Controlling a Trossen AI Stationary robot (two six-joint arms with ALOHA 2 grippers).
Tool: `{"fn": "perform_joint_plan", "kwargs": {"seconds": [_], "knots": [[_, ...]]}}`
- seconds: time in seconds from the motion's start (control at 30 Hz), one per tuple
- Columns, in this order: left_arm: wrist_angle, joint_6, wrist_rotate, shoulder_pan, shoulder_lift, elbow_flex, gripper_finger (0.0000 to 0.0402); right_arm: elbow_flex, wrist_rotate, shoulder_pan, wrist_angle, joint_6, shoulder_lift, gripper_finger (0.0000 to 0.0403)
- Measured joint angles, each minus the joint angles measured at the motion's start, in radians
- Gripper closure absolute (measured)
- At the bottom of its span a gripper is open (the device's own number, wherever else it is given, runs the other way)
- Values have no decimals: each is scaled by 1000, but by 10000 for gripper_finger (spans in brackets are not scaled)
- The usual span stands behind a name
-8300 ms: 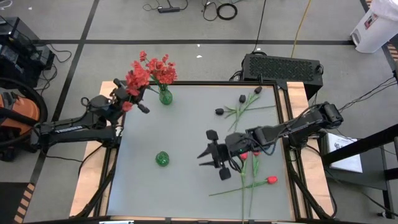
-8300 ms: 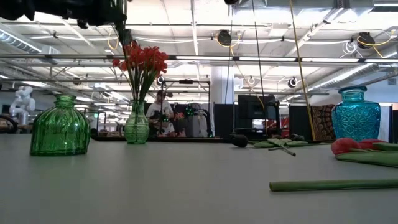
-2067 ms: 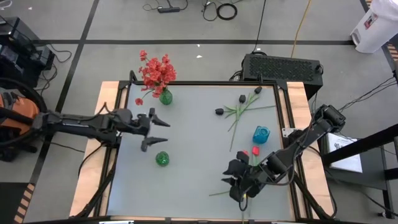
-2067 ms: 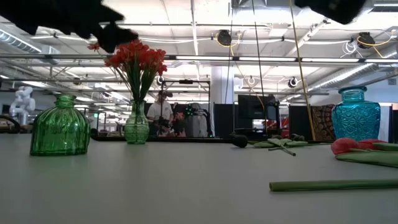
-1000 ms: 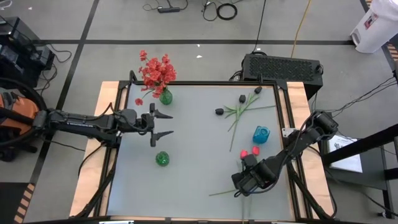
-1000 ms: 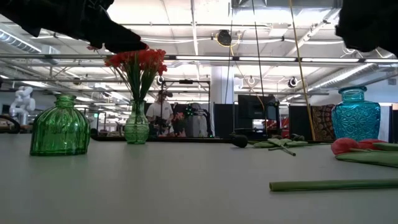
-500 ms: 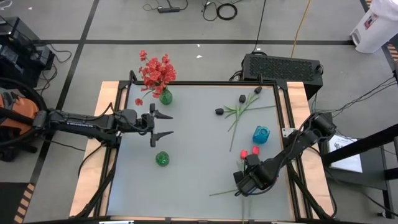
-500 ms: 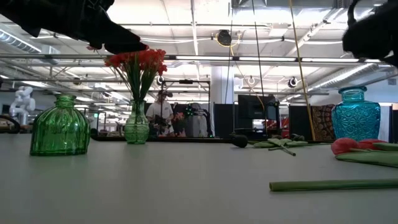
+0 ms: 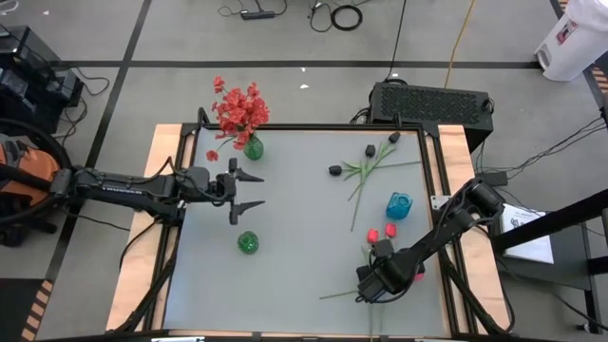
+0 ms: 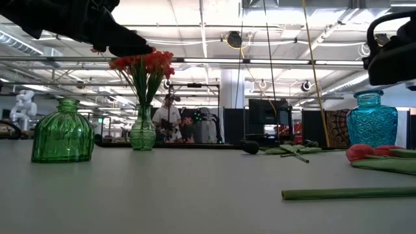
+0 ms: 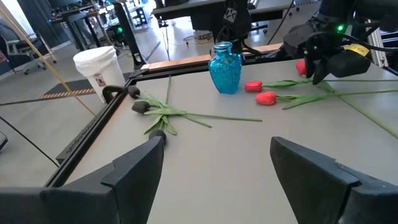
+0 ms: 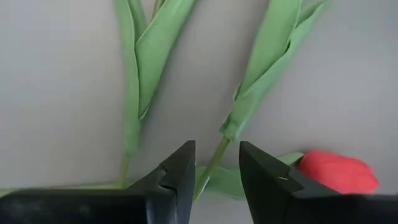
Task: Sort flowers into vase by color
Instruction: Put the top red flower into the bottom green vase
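Two red tulip-like flowers lie at the table's near right, their long green stems running toward the near edge. My right gripper points down over those stems, open, a finger on either side of one green stem; I cannot see it touch. A red bud lies just beside it. Red clustered sprays stand in a slim green vase at the far left. Black blooms lie at the far right. My left gripper hovers open at mid-left.
A blue vase stands just beyond the tulips. A round green vase stands left of the table's middle, toward the near edge. Bare grey table lies between the two arms. People and equipment show in the room behind.
My right gripper has come down toward the tulip stems at the near right, tipping more steeply downward; in the low view its arm has sunk into the upper right corner. The red spray at my left gripper is now with the bunch in the slim green vase; the other flowers have stayed about where they were.
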Motion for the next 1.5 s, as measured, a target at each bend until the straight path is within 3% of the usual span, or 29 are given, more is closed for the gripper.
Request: {"fn": "perform_joint_plan", "kwargs": {"seconds": [0.53, 1.2, 1.5], "knots": [[-15, -22, 5, 0, 0, 0, 100, 0, -20, 3, 48, 45, 2, 349], [-18, -22, 7, 0, 0, 0, 100, 0, -49, 2, 56, 12, 61, 338], [-18, -22, 6, 0, 0, 0, 100, 0, -49, 2, 51, 5, 58, 395]]}}
